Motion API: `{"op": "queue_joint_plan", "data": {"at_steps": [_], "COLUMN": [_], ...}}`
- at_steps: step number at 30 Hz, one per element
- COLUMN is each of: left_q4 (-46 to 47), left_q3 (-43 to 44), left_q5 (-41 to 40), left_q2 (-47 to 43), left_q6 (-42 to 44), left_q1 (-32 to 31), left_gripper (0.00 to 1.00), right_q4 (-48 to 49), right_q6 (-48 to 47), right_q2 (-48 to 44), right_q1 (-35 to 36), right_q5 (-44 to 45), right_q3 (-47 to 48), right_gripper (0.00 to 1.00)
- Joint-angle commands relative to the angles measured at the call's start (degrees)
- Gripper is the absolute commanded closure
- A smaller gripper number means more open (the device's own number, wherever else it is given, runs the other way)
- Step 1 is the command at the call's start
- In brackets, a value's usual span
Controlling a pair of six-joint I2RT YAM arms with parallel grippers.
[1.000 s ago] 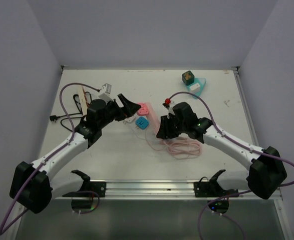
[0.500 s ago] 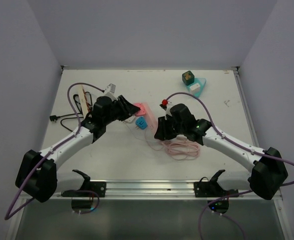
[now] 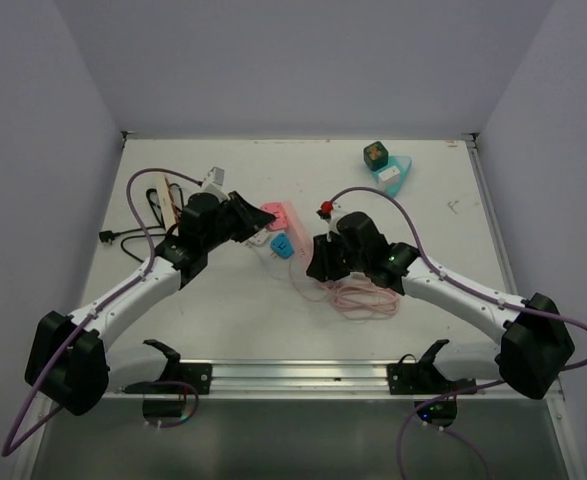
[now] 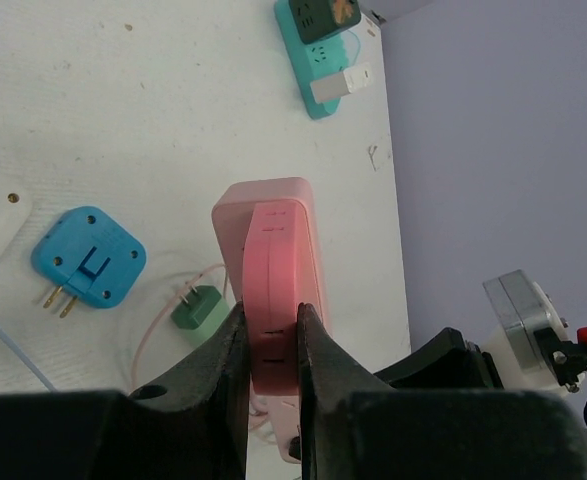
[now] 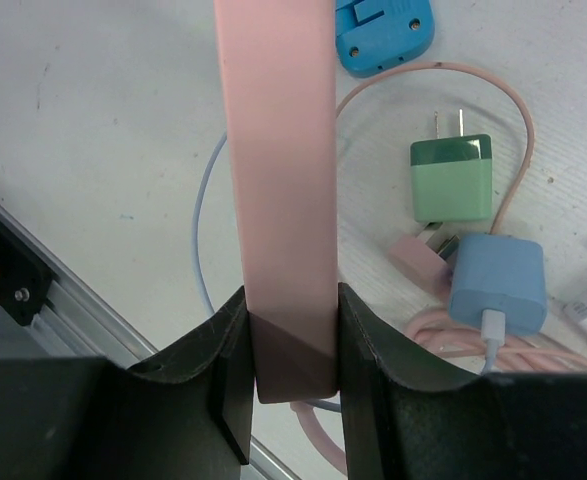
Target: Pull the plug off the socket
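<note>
A pale pink socket strip (image 5: pixel 278 150) is held slanted above mid-table (image 3: pixel 293 220). My right gripper (image 5: pixel 291 330) is shut on its near end (image 3: pixel 320 262). A deeper pink plug (image 4: pixel 273 260) sits on the strip's far end (image 3: pixel 272 212). My left gripper (image 4: pixel 270 330) is shut on this plug, both fingers pressed flat against its sides (image 3: pixel 258 222). The plug looks seated on the strip; its prongs are hidden. The right wrist view does not reach the plug.
Loose beside the strip lie a blue adapter (image 4: pixel 85 268), a green adapter (image 5: pixel 451 180) and a light blue charger (image 5: pixel 495 285) on a coiled pink cable (image 3: pixel 358 295). A teal strip (image 3: pixel 387 170) is far right, a black cable (image 3: pixel 123 240) at left.
My left gripper has gone from open to shut on the pink plug. The right gripper stays shut on the strip, shifted slightly left.
</note>
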Motion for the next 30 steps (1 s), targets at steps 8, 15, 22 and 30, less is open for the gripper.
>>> {"op": "queue_joint_plan", "data": {"at_steps": [8, 15, 22, 30], "left_q4": [-12.8, -14.6, -6.6, 4.4], "left_q3": [3.1, 3.0, -2.0, -1.2], "left_q5": [-7.4, -5.2, 2.3, 6.4], "left_q2": [-11.7, -11.9, -5.0, 10.8], "left_q6": [-3.1, -0.8, 2.8, 3.7], "left_q1": [3.4, 3.8, 3.8, 3.8], "left_gripper": [1.00, 1.00, 0.78, 0.74], "right_q4": [-0.2, 4.1, 6.7, 8.4], "right_q6": [6.0, 5.8, 3.2, 4.9], "right_q2": [3.0, 3.1, -0.8, -2.4], "right_q1": [-6.7, -7.0, -7.0, -6.9], "right_q5": [13.5, 6.1, -1.1, -4.8], "right_q3": [-4.9, -2.5, 0.2, -0.2], "right_gripper": [1.00, 1.00, 1.00, 1.00]}}
